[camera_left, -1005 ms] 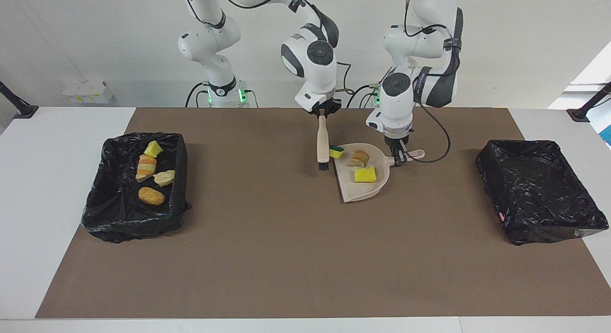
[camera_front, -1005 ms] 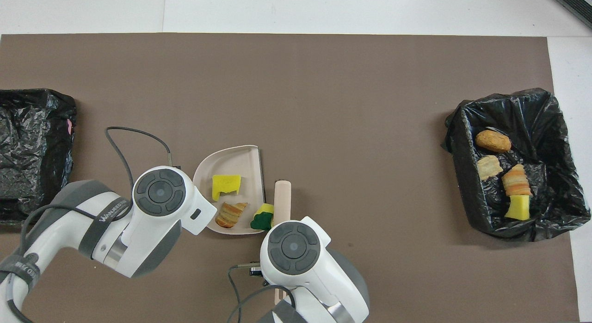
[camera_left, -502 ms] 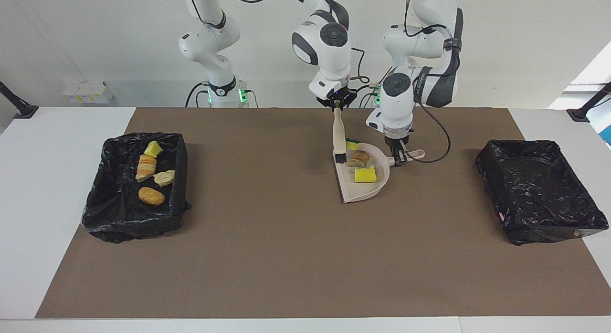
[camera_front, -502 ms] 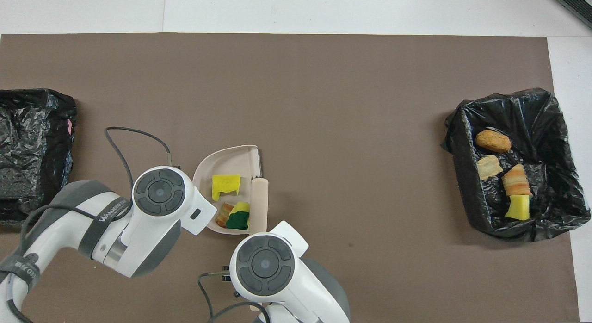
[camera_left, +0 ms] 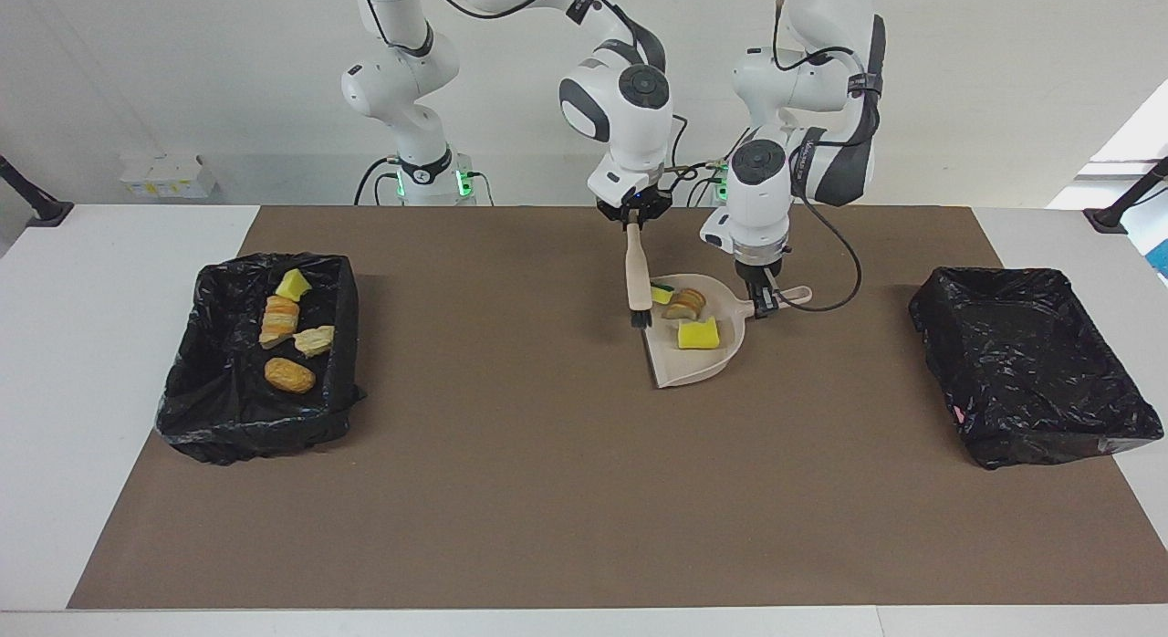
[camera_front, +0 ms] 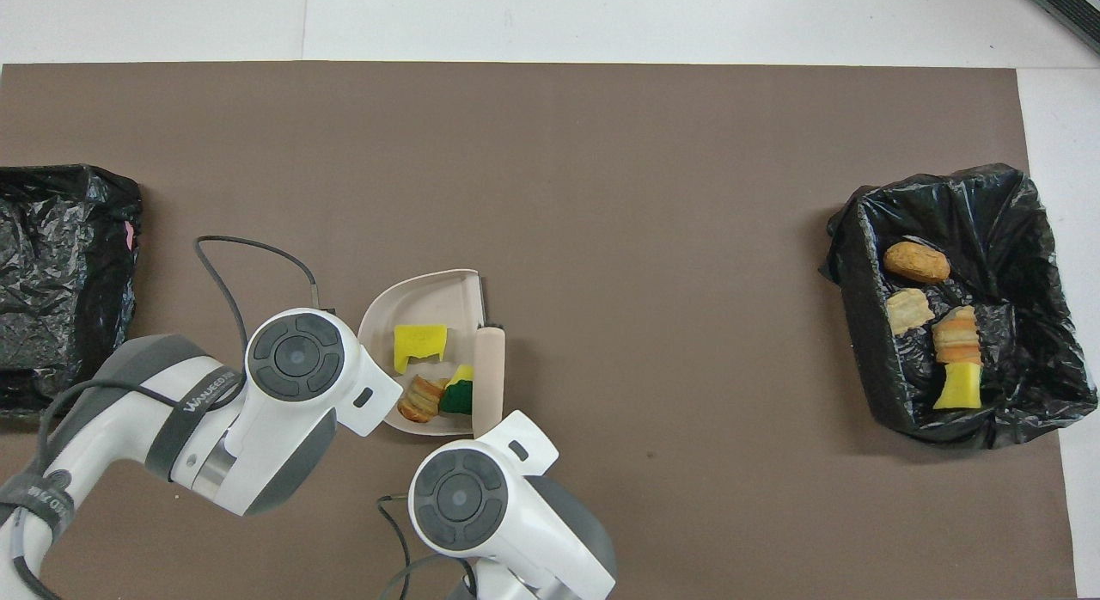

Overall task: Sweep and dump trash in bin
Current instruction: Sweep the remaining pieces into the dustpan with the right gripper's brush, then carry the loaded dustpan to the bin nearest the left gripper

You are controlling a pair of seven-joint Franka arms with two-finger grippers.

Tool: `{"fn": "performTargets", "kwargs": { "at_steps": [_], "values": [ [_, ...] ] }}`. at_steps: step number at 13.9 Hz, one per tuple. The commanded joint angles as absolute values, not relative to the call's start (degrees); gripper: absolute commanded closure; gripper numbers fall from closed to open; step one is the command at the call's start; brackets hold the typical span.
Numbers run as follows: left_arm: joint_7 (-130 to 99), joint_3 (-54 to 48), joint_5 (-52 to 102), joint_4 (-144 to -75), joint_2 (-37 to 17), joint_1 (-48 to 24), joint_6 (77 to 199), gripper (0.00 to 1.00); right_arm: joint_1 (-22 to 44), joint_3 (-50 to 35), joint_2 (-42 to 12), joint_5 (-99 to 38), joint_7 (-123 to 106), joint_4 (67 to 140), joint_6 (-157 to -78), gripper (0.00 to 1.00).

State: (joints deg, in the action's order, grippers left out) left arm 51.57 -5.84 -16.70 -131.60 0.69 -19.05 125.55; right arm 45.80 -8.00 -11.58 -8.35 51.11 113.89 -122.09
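You are working under bright, even light from above, and both views are sharp from edge to edge with no motion blur. Shadows stay short and soft: a faint one lies on the matte brown table mat (camera_left: 511, 491) beside the black plastic-lined bin holding scraps (camera_left: 260, 359). Small glints speckle the crinkled black liner of the other bin (camera_left: 1031, 363). The white wall (camera_left: 985, 89) reads slightly washed out.

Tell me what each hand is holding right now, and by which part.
The right hand holds the brush by the top of its handle, bristles down. The left hand holds the dustpan by its handle.
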Motion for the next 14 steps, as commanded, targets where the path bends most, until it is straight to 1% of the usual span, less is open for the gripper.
{"fn": "performTargets", "kwargs": {
  "at_steps": [1,3,7,9,14],
  "values": [
    [51.3,-5.7,-16.1,-133.1,0.9,-18.5,126.9,1.0,46.9,-8.6,-10.5,-10.0,52.4,115.0,-122.6,1.0],
    [51.4,-5.8,-16.1,-133.1,0.9,-17.9,127.0,1.0,47.5,-8.7,-9.2,-13.4,49.1,116.8,-121.2,1.0],
    [51.4,-5.8,-16.1,-133.1,0.9,-17.9,127.2,1.0,50.6,-8.7,-8.4,-23.0,50.7,116.7,-120.6,1.0],
    [51.4,-5.8,-16.1,-133.2,0.8,-17.9,127.3,1.0,52.5,-8.6,-7.4,-23.2,54.1,116.8,-119.8,1.0],
    [51.4,-5.8,-16.0,-133.1,0.8,-17.8,127.3,1.0,53.9,-8.7,-6.4,-22.0,62.1,116.8,-116.5,1.0]
  ]
}}
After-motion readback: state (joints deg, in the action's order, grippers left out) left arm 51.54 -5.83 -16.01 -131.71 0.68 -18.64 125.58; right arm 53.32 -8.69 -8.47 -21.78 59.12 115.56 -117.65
